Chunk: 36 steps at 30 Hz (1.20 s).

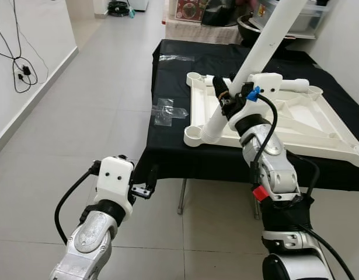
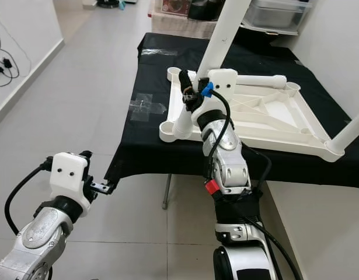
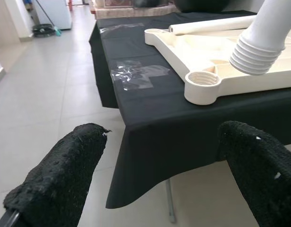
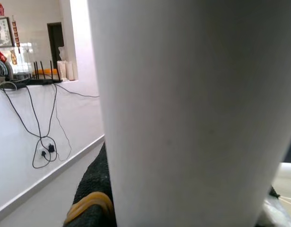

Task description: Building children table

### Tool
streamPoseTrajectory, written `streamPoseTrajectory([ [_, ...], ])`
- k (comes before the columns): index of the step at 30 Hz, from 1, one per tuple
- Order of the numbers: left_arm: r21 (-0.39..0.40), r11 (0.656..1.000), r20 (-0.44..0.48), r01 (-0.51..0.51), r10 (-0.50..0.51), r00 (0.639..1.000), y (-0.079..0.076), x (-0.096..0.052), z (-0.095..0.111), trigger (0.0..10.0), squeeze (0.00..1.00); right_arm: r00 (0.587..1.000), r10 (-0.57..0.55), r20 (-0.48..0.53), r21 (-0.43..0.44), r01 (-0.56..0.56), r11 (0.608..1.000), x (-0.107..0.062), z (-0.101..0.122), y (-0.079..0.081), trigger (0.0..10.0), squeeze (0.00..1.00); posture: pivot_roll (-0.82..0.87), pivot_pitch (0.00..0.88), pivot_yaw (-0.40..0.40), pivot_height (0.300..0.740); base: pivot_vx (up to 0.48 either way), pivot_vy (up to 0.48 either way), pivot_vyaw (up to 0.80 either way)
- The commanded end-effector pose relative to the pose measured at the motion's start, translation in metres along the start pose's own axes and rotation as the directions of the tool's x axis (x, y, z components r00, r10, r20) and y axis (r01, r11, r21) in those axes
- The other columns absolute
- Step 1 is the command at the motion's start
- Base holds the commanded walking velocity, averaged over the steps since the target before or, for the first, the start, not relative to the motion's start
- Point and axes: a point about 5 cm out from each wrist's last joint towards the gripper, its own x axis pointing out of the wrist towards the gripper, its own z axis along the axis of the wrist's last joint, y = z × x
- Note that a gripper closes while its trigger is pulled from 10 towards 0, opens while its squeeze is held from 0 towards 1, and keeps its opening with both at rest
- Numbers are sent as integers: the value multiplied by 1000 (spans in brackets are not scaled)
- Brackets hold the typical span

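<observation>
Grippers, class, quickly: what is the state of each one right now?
Left gripper: open, holding nothing, low beside the black table.
Right gripper: shut on the white table leg above the tabletop's corner socket.

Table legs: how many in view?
3. Held leg in the right tool, threaded end by the near-left socket of the tabletop; loose leg lying along its far edge; standing leg at its near-right corner. Others may be hidden.

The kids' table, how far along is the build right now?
Early stage. The white tabletop already lies upside down on the black-covered table. In hand: the right gripper holds a white leg tilted, its threaded end just above the near corner socket, not yet screwed in. Another leg lies loose on the tabletop. The left gripper hangs open, idle.
</observation>
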Motion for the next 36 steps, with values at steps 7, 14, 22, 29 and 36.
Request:
streamPoseTrajectory([
  [7,16,1000,-17,7,-7,1000,-5,0,-6,10000,0,999,-13,34,44,11,999,0,4,0,10000,0,120,57,-102,740,0,0,0],
  [14,24,1000,-19,10,-10,1000,-5,0,-8,10000,0,1000,-4,27,54,3,999,0,2,3,10000,0,122,60,-102,740,267,0,0],
  [22,43,999,-26,14,-13,1000,-5,-1,-10,10000,0,1000,9,22,57,-11,998,2,1,5,10000,0,125,71,-101,740,300,0,0],
  [29,44,999,-29,22,-20,999,-6,0,-11,10000,0,1000,10,24,57,-11,998,3,1,5,10000,0,125,78,-101,740,309,0,0],
  [36,43,999,-30,23,-22,999,-6,1,-12,10000,0,999,-3,34,59,1,998,5,3,3,10000,0,124,82,-99,740,310,0,0],
])
